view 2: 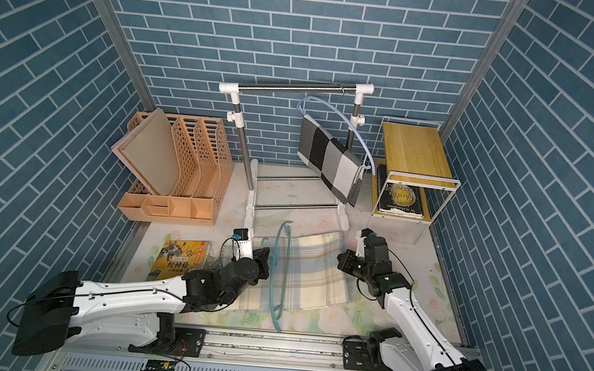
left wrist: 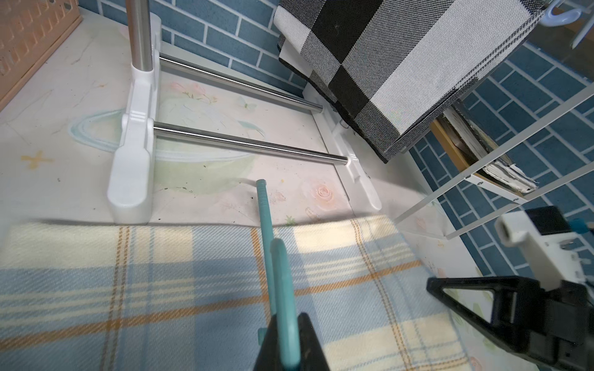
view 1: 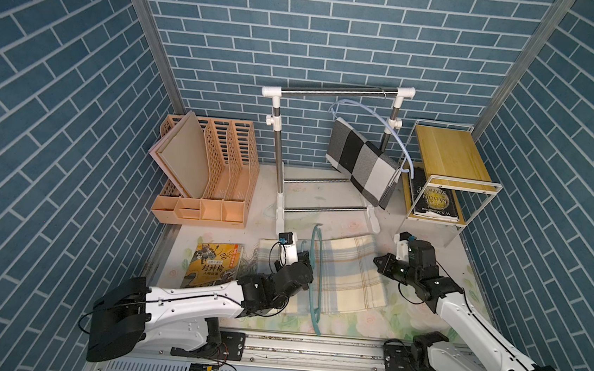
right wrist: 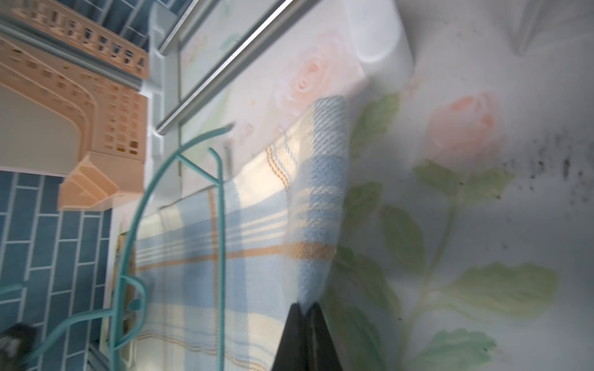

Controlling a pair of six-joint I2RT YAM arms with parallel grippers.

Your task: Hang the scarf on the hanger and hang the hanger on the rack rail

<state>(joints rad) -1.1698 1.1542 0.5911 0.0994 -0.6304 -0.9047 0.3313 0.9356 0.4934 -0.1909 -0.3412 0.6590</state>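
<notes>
Grasping is done, with your left gripper (left wrist: 289, 335) clamped on the hanger (left wrist: 284, 279) and your right gripper (right wrist: 309, 313) pinched shut on the scarf (right wrist: 257, 225) edge, so next lift that edge over the hanger's bar.

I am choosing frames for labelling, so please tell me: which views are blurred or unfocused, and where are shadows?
Right wrist view: motion-blurred throughout, teal hanger and plaid scarf smeared, floral mat soft. Left wrist view: rack base sharp, hanger's nearest part unfocused, shadow band along the scarf's edge beside the rack. Both top views: sharp, evenly lit.
</notes>
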